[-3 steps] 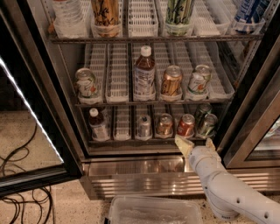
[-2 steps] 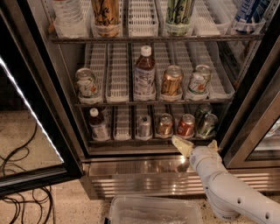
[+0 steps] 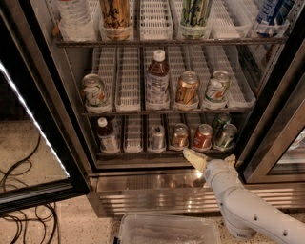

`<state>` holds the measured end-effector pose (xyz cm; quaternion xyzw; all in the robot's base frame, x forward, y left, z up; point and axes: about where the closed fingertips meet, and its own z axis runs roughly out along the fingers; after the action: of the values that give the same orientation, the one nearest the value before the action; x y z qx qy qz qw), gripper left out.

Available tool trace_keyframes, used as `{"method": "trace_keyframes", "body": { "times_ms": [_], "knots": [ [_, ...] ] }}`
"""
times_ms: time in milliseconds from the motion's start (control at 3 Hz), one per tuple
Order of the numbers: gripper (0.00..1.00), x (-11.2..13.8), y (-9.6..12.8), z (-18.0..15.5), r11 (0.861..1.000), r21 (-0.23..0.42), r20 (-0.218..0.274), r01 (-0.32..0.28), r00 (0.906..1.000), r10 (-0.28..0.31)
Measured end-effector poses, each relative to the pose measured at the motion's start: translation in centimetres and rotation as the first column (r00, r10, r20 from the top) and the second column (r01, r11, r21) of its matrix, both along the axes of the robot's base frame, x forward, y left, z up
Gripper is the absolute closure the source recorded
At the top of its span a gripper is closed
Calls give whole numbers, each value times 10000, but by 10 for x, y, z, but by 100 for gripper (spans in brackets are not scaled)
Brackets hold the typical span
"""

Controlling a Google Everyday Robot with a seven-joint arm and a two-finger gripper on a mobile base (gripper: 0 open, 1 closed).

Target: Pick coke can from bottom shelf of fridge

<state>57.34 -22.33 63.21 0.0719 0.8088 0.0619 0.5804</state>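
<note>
Gripper (image 3: 209, 156) reaches up below the coke can (image 3: 202, 137); fingers spread, holding nothing.

Top row, cut off at upper edge: water bottle (image 3: 76, 16), tan can (image 3: 116, 16), tall green can (image 3: 194, 16), blue bottle (image 3: 269, 14).
Middle row: green-white can (image 3: 94, 90), white-capped bottle (image 3: 157, 81), copper can (image 3: 187, 88), pale can (image 3: 217, 88).
Bottom row: small bottle (image 3: 107, 136), silver can (image 3: 157, 137), brown can (image 3: 179, 136), two green cans (image 3: 225, 136), one behind the other.
Floor: black cables (image 3: 19, 190) at left; clear tub (image 3: 167, 231), possibly lidded, at lower edge, just below-left of gripper (image 3: 209, 155), fingers apart, before bottom row.
</note>
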Motion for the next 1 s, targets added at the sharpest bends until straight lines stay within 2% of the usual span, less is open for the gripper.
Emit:
{"method": "trace_keyframes", "body": {
  "times_ms": [667,1000],
  "knots": [
    [0,19,20,-45,9945,860,-56,602,9982,-599],
    [7,25,25,-63,9904,913,93,1042,9944,-1054]
  ]
}}
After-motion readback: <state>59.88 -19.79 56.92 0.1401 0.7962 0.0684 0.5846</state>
